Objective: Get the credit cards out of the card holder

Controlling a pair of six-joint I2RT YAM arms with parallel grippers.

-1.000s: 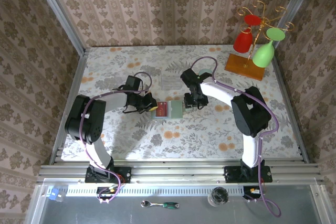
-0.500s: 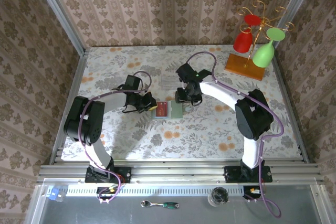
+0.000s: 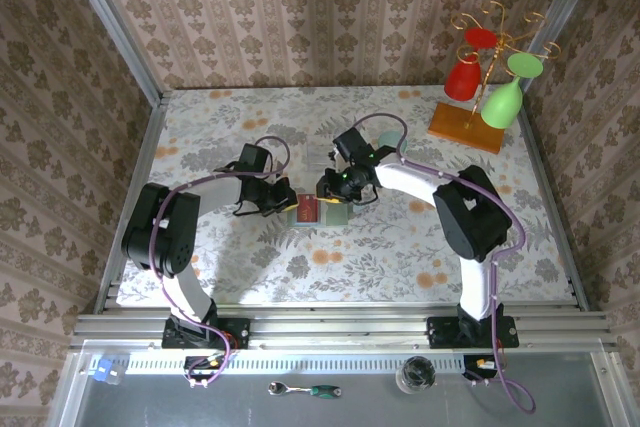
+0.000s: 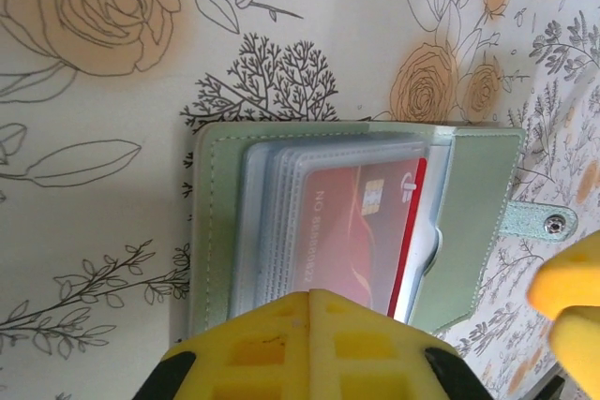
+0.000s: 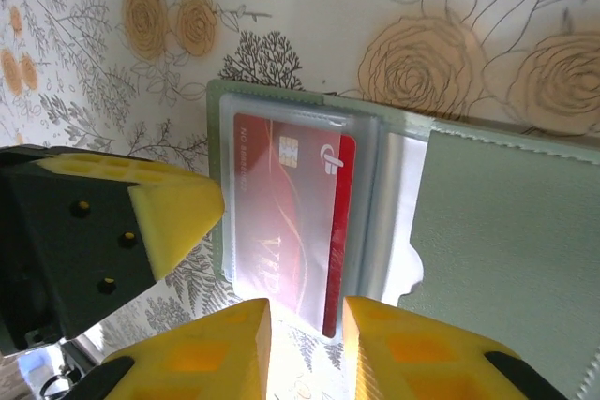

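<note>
The grey-green card holder [image 3: 335, 213] [image 4: 214, 222] [image 5: 506, 231] lies open on the flowered table. A red credit card [image 3: 307, 209] [image 4: 356, 222] [image 5: 291, 213] sits in its clear sleeves. My left gripper [image 3: 291, 205] [image 4: 312, 299] is shut on the holder's left edge, its fingers pinching it. My right gripper [image 3: 330, 193] [image 5: 307, 320] hangs over the holder from the far side. Its jaws stand a little apart near the red card's protruding corner, without touching the card.
A gold stand with red and green wine glasses [image 3: 490, 77] rises from a wooden base [image 3: 465, 127] at the back right. A clear plastic box [image 3: 322, 155] lies just behind the holder. Metal frame rails [image 3: 340, 325] edge the table.
My right arm has swung left over the holder and its jaws have narrowed near the card's corner. The left gripper stays put on the holder.
</note>
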